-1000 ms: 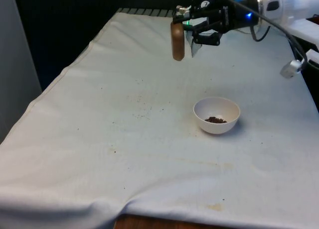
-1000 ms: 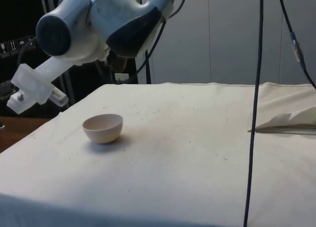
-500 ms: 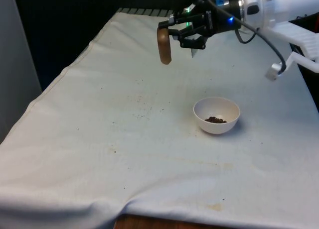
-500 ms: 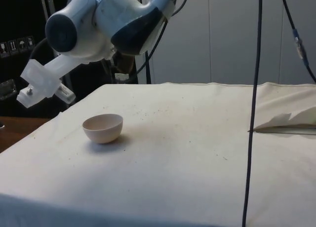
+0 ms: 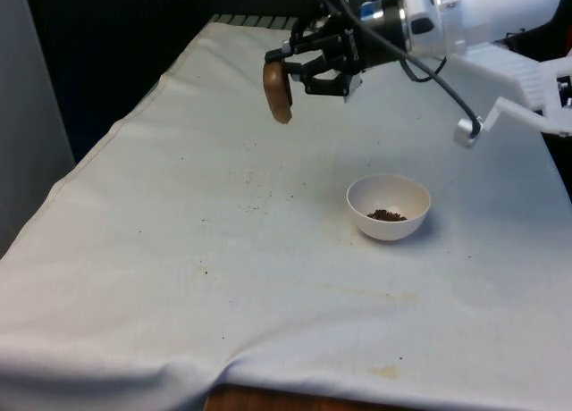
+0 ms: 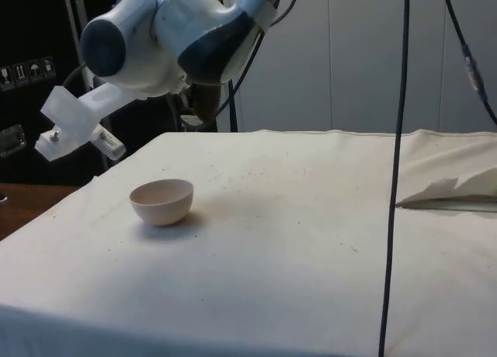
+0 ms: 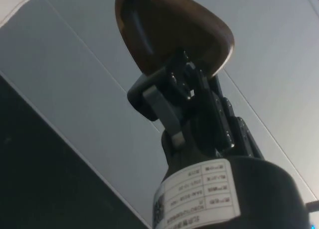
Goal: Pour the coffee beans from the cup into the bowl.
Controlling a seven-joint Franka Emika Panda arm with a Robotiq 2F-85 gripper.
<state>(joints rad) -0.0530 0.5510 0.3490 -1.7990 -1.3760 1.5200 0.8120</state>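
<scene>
Brown cup (image 5: pixel 277 93) tilted onto its side

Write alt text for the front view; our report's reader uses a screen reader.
The robot's hand holds a brown cup in the air above a white-clothed table, off to the front view's left of a white bowl. The bowl has a small heap of coffee beans in it.

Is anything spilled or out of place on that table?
Yes: dark specks lie scattered on the white cloth to the front view's left of the bowl, outside it. They may be stray bits of coffee; the beans sit inside.
</scene>
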